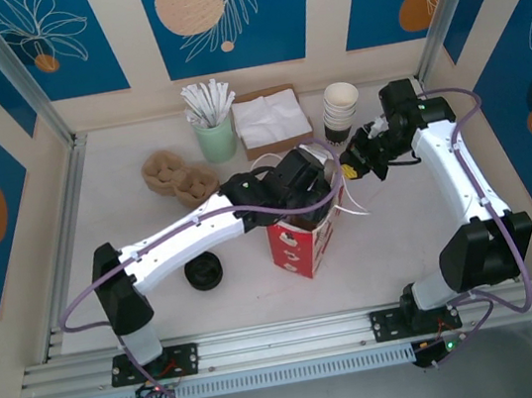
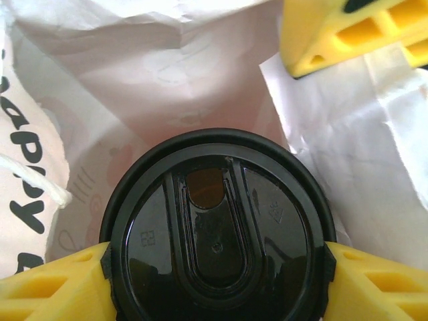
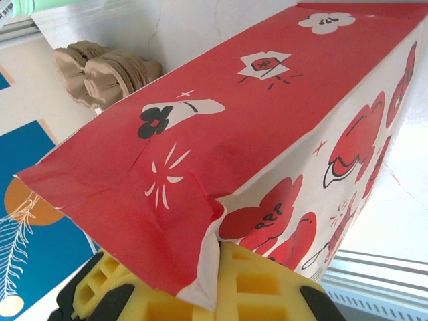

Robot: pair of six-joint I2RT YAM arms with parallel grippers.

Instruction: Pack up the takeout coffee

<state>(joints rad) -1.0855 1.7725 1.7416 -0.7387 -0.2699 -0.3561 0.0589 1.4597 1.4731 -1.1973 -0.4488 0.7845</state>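
The takeout coffee [image 2: 217,227] shows from above as a round black lid with a sip hole. It sits inside the mouth of the red-and-white paper bag [image 1: 300,239], with white bag walls [image 2: 167,73] around it. My left gripper [image 2: 217,274] is shut on the cup, one yellow finger [image 2: 53,287] pressed to each side of the lid. In the top view the left gripper [image 1: 316,183] hangs over the bag's opening. My right gripper [image 1: 354,168] is shut on the bag's upper rim [image 3: 200,267], which is pinched between its yellow fingers [image 3: 267,281].
A loose black lid disc [image 1: 204,271] lies left of the bag. Brown cup carriers [image 1: 177,175], a green cup of stirrers [image 1: 214,132], a napkin box [image 1: 269,120] and a stack of white paper cups [image 1: 340,108] stand along the back.
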